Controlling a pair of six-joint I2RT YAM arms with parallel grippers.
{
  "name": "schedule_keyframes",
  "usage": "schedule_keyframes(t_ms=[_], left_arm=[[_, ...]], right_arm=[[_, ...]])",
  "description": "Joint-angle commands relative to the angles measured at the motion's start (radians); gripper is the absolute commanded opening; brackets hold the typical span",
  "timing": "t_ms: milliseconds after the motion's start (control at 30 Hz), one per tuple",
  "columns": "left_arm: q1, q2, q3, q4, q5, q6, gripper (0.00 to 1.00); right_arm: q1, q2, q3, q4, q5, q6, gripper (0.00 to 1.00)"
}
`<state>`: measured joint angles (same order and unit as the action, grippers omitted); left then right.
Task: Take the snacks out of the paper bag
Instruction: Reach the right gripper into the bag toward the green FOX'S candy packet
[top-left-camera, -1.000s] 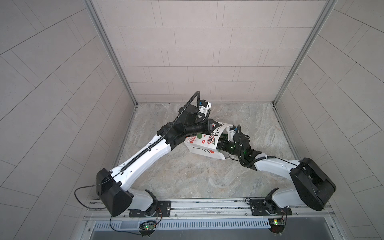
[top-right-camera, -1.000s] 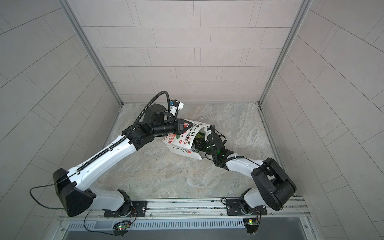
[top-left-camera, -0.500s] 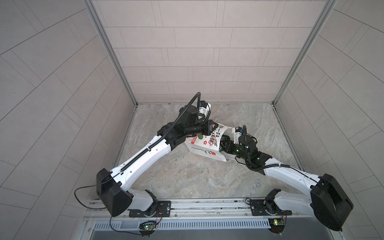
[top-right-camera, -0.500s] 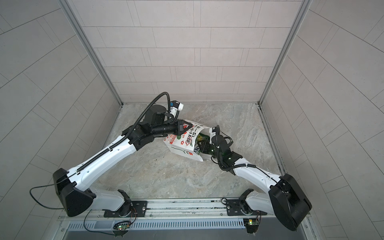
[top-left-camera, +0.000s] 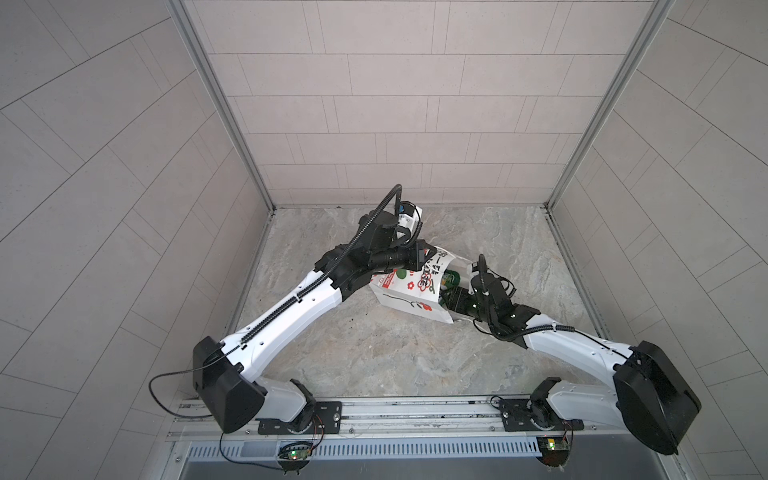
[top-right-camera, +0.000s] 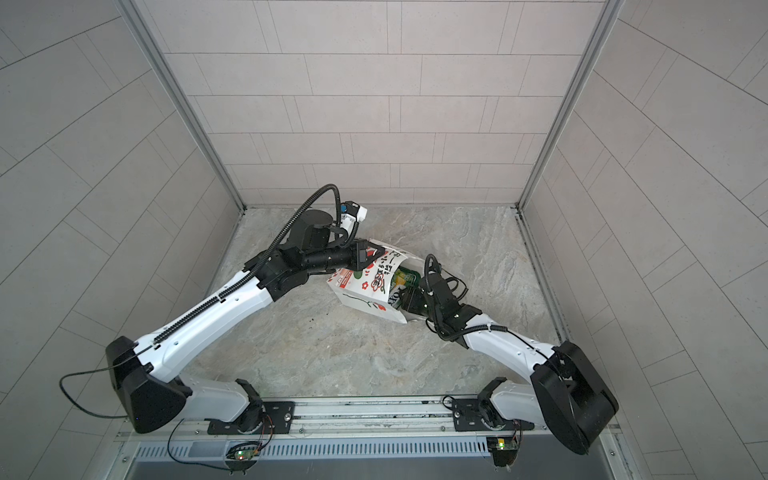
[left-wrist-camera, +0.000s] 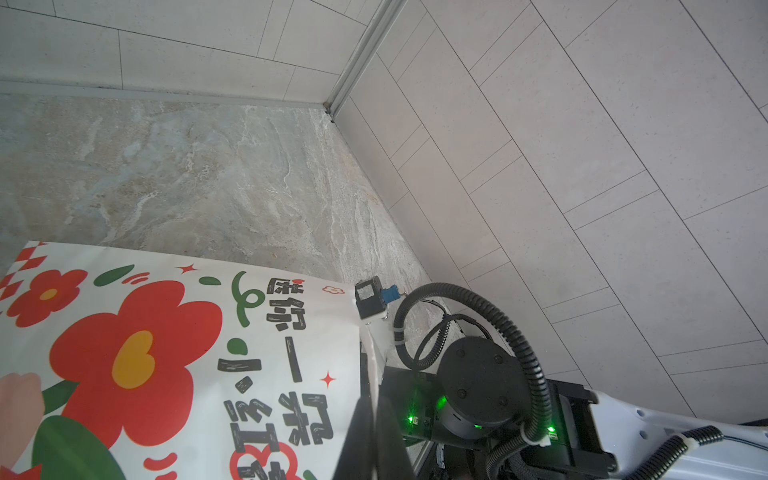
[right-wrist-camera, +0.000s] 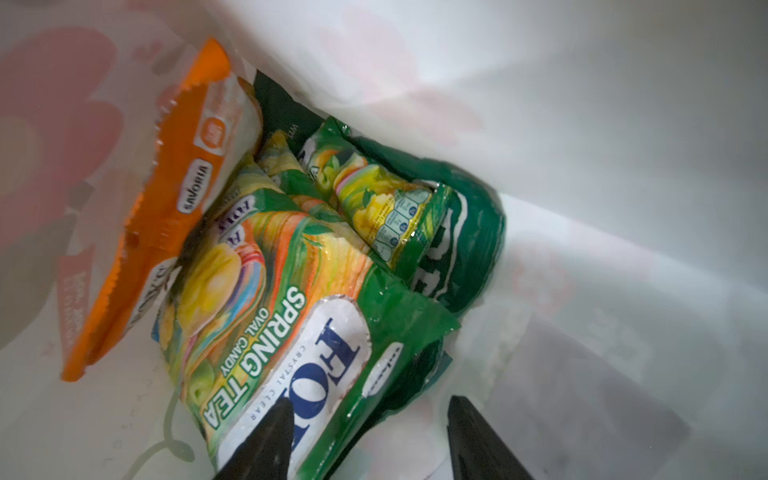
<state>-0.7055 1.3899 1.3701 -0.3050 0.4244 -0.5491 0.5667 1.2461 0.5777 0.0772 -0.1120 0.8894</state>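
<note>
Lying on its side on the marbled table, the paper bag stays where it was a second ago, mouth turned to the right arm, whose elbow has swung outward since then. The left gripper remains clamped on the bag's raised upper wall. Inside the mouth, the right gripper stands parted over a FOX'S packet, grasping nothing. An orange packet, a second green-yellow packet and a dark green crisp bag lie deeper in.

Snacks in paper bag, bag on table.
</note>
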Motion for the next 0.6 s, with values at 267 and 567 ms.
schedule_keyframes(t_ms=[267,567], left_arm=[[-0.002,-0.032,0.027,0.007,0.003,0.009,0.00],[-0.002,-0.037,0.024,-0.004,0.002,0.016,0.00]], right_arm=[[-0.001,0.113,0.031,0.156,-0.069,0.085,0.62],[-0.001,0.182,0.036,0.282,-0.130,0.114,0.42]])
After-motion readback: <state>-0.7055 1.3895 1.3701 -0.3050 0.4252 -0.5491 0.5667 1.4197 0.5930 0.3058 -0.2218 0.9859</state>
